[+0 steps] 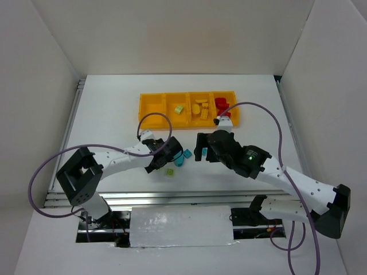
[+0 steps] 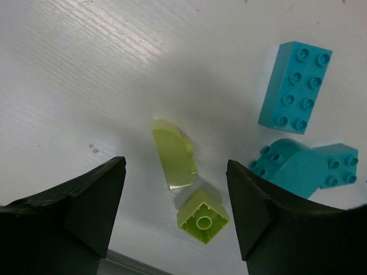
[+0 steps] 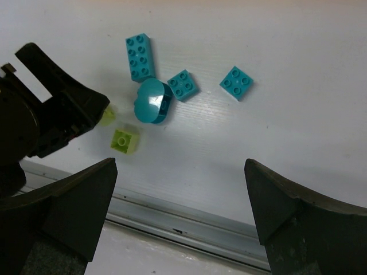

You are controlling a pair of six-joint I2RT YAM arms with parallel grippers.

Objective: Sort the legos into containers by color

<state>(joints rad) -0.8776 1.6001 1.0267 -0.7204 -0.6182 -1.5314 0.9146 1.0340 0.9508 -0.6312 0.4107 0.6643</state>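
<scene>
My left gripper (image 2: 178,200) is open and low over the table. A pale green square brick (image 2: 202,216) lies upside down between its fingertips, with a rounded pale green piece (image 2: 175,153) just beyond it. To their right lie a long cyan brick (image 2: 295,87), a rounded cyan brick (image 2: 292,169) and a small cyan brick (image 2: 341,166). My right gripper (image 3: 180,189) is open and empty, hovering above the rightmost small cyan brick. The orange-yellow tray (image 1: 151,105) holds a green brick (image 1: 179,109), yellow bricks (image 1: 200,109) and red bricks (image 1: 223,107).
The tray's leftmost compartment (image 1: 152,107) holds nothing. A metal rail (image 3: 189,220) runs along the table's near edge, close in front of the loose bricks. White walls close in the table on three sides. Purple cables loop over both arms.
</scene>
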